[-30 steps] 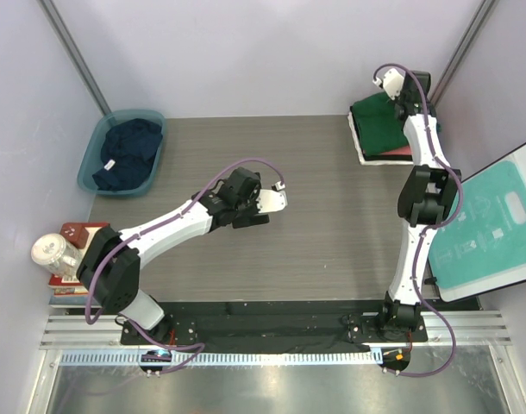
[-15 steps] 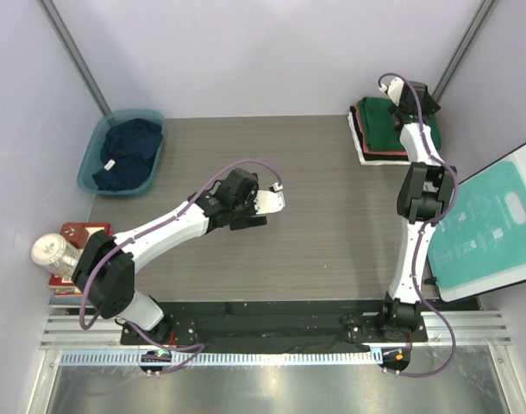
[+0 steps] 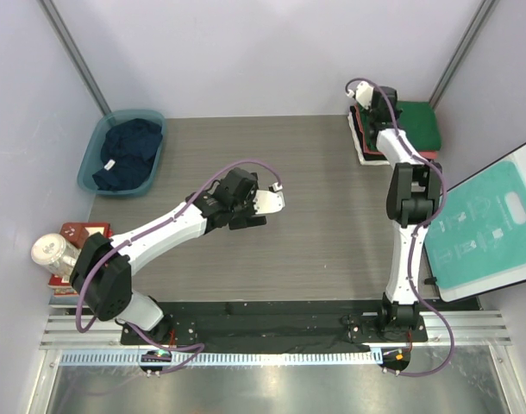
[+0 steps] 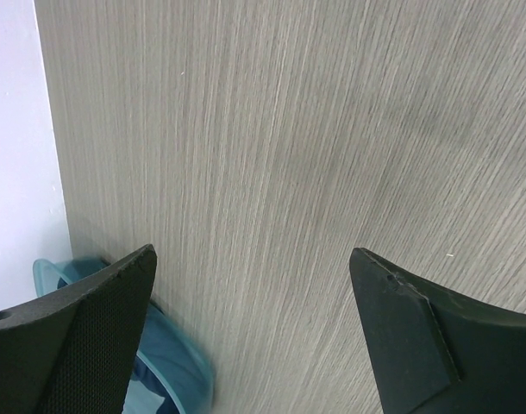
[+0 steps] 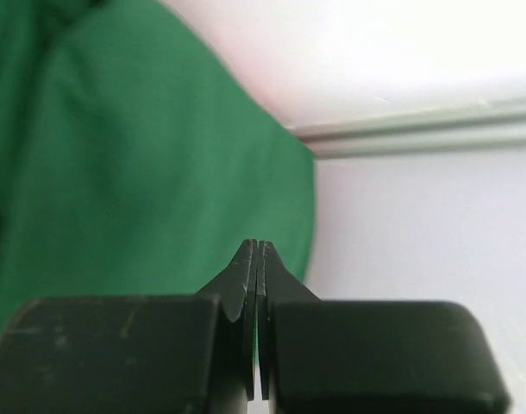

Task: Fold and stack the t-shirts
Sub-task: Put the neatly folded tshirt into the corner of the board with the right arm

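The green tee [image 3: 416,122] now lies folded on the stack [image 3: 372,155], far right corner. The right gripper [image 3: 365,90] has let go and swung to the stack's left edge, pinched shut on nothing. The left gripper [image 3: 278,201] hangs wide open mid-table; the navy tee [image 3: 129,148] probably comes next.

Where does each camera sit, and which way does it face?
Top external: above and behind, looking down on the table; left arm and right arm show whole.
Left wrist: on the left end effector, looking past its open fingers at table and teal tub.
Right wrist: on the right end effector, shut, facing the green t-shirt.
Shared: top and left wrist both show that tub.
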Controlling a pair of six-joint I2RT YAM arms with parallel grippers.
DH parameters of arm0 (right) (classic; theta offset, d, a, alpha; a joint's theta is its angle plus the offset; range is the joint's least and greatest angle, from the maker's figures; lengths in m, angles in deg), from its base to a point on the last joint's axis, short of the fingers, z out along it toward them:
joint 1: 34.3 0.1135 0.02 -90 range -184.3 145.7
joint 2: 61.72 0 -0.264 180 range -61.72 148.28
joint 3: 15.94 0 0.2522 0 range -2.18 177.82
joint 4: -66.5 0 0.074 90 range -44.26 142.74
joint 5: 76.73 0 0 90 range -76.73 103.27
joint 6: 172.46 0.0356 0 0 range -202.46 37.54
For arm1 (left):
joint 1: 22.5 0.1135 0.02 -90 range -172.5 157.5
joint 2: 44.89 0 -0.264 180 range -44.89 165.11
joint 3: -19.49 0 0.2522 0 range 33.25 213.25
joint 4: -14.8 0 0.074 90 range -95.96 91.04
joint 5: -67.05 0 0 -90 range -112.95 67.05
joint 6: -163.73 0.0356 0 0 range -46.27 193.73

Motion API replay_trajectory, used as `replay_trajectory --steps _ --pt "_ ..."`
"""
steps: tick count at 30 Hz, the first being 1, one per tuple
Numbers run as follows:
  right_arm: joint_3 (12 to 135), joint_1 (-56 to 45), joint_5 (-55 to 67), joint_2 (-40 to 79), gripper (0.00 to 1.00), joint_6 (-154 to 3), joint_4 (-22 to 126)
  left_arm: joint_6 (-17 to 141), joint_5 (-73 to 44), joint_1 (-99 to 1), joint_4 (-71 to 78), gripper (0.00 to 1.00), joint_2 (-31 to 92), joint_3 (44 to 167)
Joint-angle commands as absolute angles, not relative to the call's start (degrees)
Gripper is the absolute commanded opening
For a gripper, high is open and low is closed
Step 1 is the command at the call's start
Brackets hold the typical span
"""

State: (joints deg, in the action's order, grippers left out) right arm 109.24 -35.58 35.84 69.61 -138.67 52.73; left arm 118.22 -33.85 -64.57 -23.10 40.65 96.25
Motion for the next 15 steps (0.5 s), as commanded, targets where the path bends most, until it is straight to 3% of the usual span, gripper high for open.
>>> replay_trajectory --steps 1,12,15 --pt "112.0 -36.0 36.3 76.6 0.01 -140.6 56.0 119.8 -33.6 -65.0 -23.8 0.93 39.2 98.8" --pt "106.9 -35.2 34.8 71.4 0.01 -134.9 56.0 118.2 -36.7 -65.1 -22.3 0.93 38.8 100.6" --pt "106.0 -35.2 35.1 64.5 0.06 -129.4 55.6 116.3 -38.3 -64.5 -17.5 1.0 37.2 100.6"
